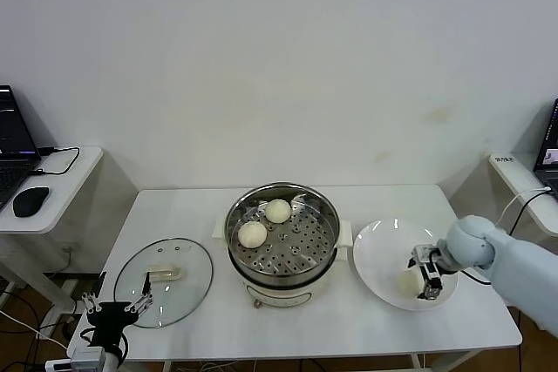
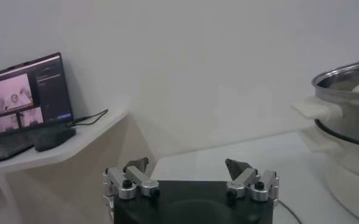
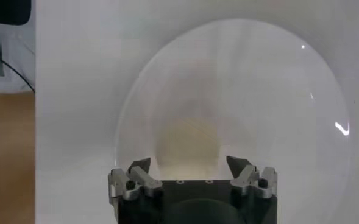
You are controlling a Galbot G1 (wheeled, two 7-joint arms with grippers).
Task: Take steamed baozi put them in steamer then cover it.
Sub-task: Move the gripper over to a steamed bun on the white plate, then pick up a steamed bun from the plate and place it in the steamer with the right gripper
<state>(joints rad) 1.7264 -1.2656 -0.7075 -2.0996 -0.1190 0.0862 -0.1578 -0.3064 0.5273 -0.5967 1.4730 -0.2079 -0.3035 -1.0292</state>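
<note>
The white table (image 1: 366,337) carries all the work items, with a side desk at the robot's left holding a laptop (image 2: 27,100) and a mouse (image 1: 30,201). At the table's centre stands the steamer (image 1: 283,246), its shiny steel basket seated on the cream-white cooker base, uncovered. Two steamed baozi lie on the perforated bottom toward the back left of the basket: one (image 1: 278,211) at the back and one (image 1: 252,233) just in front of it, close together. The cover (image 1: 164,282), a clear glass lid with a cream handle at its centre, lies flat on the table to the left of the steamer, apart from it. To the right of the steamer, just beside its handle, sits the white plate (image 1: 384,246). One further baozi (image 1: 410,283) rests on the plate's near right part; in the right wrist view it (image 3: 188,143) shows as a pale round form directly ahead of the fingers. The right gripper (image 1: 425,278) is down over the plate at that bun, its jaws standing apart on either side of it; whether the fingers (image 3: 139,167) touch the dough cannot be told. The left gripper (image 1: 116,309) is parked well above the table's near left edge, just before the cover, jaws spread wide and holding nothing.
</note>
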